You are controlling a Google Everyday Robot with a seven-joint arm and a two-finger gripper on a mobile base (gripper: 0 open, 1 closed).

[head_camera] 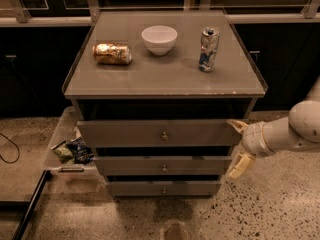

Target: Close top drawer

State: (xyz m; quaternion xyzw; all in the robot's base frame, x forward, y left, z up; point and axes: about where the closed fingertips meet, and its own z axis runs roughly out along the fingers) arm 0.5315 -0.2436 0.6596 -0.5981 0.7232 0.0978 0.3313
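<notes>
Wide shallow grey-brown wooden top drawer (125,133), small round metal knob (164,135) mid-front, sits frame centre. Front stands slightly proud of cabinet, dark gap above, so judged not fully shut. Cream two-finger gripper (240,145) right of centre, at drawer's right end. Jaws spread wide, holding nothing; upper finger (238,125) at front's right edge, likely placed to shove front inward. Grey counter (165,79) carries white ceramic bowl (159,38), gold can (112,53) on side, upright blue-silver can (208,49), all out of drawer's path.
</notes>
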